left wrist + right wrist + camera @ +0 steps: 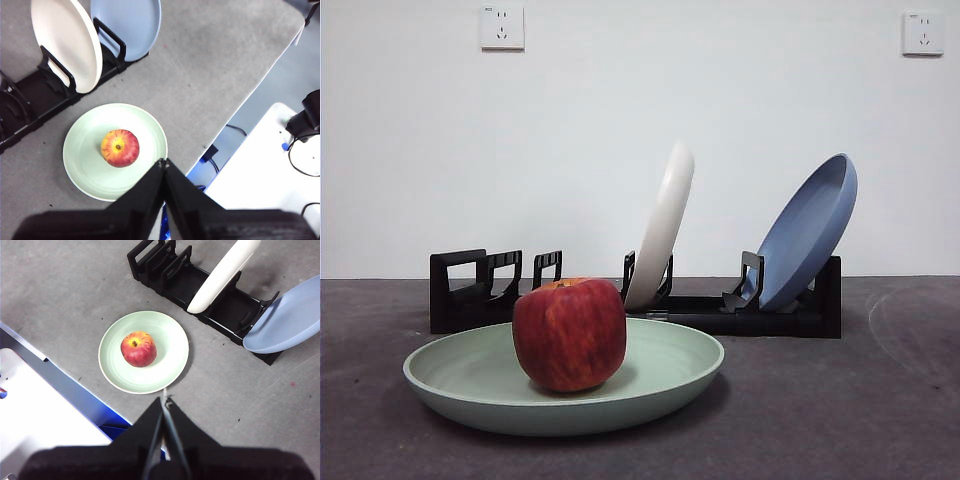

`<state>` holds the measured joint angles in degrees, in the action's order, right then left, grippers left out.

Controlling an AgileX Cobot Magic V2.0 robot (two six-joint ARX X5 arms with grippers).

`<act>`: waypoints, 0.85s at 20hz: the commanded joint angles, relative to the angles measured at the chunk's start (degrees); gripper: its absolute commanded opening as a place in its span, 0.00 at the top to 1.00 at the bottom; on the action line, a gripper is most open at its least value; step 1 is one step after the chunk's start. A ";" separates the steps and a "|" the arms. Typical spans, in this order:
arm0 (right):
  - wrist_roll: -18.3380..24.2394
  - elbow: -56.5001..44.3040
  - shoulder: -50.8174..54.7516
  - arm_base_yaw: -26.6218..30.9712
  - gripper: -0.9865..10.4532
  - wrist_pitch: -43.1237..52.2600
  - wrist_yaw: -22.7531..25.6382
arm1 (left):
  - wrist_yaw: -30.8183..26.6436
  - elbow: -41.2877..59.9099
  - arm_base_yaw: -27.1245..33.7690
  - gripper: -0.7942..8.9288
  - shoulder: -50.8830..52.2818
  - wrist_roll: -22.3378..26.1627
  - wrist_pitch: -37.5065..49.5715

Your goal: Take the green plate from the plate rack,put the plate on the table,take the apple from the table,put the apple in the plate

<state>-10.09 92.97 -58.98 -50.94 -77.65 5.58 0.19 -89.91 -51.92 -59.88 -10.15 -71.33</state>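
**With the apple sitting in the plate, both arms are hanging clear above**

While the apple is resting stem-up near the middle of the green plate, nothing is touching either of them. The plate is lying flat on the table, just in front of the plate rack, where a cream-white plate and a blue plate are leaning in their slots and the other holders are standing empty.

Seen from the left wrist, the left gripper is hovering high over the table edge, its jaws pressed together with nothing between them; the plate and apple are lying well below and just beyond its tips. From the right wrist, the right gripper is showing the same: jaws closed tip to tip, empty, with the plate's rim sitting just past the tips and far beneath them. Neither gripper is showing in the front view.

Judging by this layout, every step of the task is looking finished: plate out of the rack, plate on the table, apple in the plate. Any next move is calling only for the arms to be keeping away from the plate, so that the apple is not being nudged off its seat.
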 commanded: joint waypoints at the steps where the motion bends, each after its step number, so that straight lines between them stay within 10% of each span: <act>1: -0.39 -0.33 -0.11 -0.02 0.93 -1.38 0.07 | -0.37 0.13 0.70 0.92 -0.28 -0.09 0.33; 6: -0.39 -0.33 -0.11 -0.02 0.93 -1.38 0.07 | 0.17 0.13 6.64 0.92 1.07 -0.15 0.59; 11: -0.39 -0.33 -0.11 -0.02 0.93 -1.38 0.07 | 6.21 0.83 25.66 0.92 5.03 -9.77 8.13; 17: -0.37 -0.33 -0.11 -0.02 0.93 -1.38 0.07 | 5.99 23.89 44.11 0.92 18.40 -8.63 34.51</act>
<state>-10.09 92.97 -59.07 -50.94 -77.65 5.58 5.98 -68.71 -8.12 -42.35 -18.70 -38.37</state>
